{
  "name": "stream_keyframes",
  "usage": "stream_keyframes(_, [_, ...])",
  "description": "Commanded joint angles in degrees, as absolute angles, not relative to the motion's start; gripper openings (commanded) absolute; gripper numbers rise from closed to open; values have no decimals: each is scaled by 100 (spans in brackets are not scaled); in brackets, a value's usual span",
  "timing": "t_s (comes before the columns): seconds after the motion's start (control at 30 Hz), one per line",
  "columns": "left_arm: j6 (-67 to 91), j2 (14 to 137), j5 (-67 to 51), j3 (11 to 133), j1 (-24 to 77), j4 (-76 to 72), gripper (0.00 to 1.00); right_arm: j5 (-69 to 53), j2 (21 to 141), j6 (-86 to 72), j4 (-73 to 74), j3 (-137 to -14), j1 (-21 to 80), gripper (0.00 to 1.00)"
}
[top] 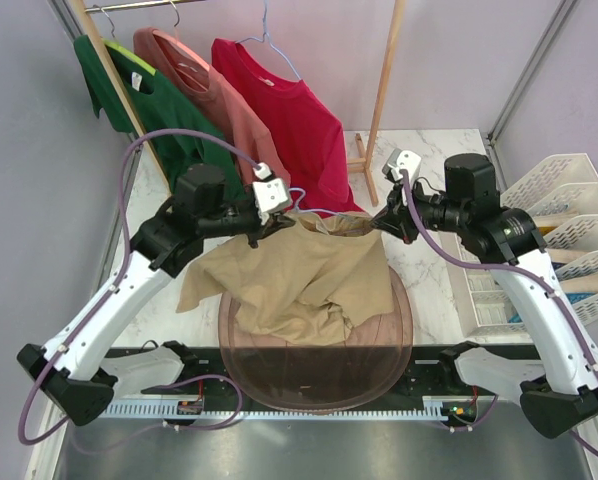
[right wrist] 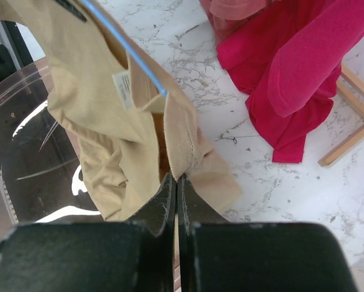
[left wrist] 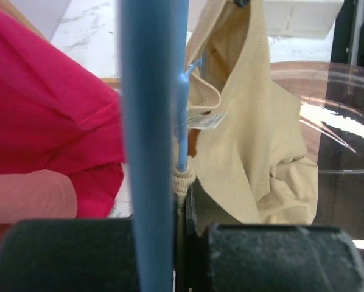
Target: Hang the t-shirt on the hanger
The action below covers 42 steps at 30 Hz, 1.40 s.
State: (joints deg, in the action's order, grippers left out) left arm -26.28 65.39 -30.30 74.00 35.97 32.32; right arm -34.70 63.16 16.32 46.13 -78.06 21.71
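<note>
The tan t-shirt (top: 299, 280) hangs by its neck between my two grippers, its lower part draped over a clear tub. My left gripper (top: 262, 228) is shut on the ribbed collar (left wrist: 181, 182). The light-blue wire hanger (left wrist: 148, 121) runs close past those jaws, and I cannot tell whether they also pinch it. A thin part of it enters the neck opening. My right gripper (top: 381, 222) is shut on the other side of the collar (right wrist: 183, 152). The hanger wire (right wrist: 127, 52) crosses the neck by the label, and in the top view it (top: 309, 211) spans the collar.
A clear round plastic tub (top: 319, 375) sits under the shirt at the near edge. A wooden rack (top: 384, 90) behind holds a green shirt (top: 139, 95), a salmon-pink shirt (top: 204, 85) and a red shirt (top: 289, 110). White bins (top: 569, 230) stand at the right.
</note>
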Motion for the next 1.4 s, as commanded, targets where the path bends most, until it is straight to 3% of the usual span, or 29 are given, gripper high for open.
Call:
stream_keyframes(0.0, [-2004,5942,-3444,7234,3366,2390,2,-3410,6214,1855,4773,-8182,2224,0])
stream_keyframes(0.57, [-2144,6434,-3384,7743,4262,2364,2,-3253,6557,1547,4210,-8772,3778,0])
stream_keyframes(0.8, [-2356,6118,-3472,7427,4280,2382,2,-2690,6443,1933,4280,-8675,3806,3])
stream_keyframes(1.07, [-2487,5941,-3594,7260,4245,2776,2,-2084,6293,2127,4368,-8745,3797,0])
stream_keyframes(1.37, [-2373,6152,-3744,7479,4245,2734,2,-2653,6310,2426,4543,-8561,3797,2])
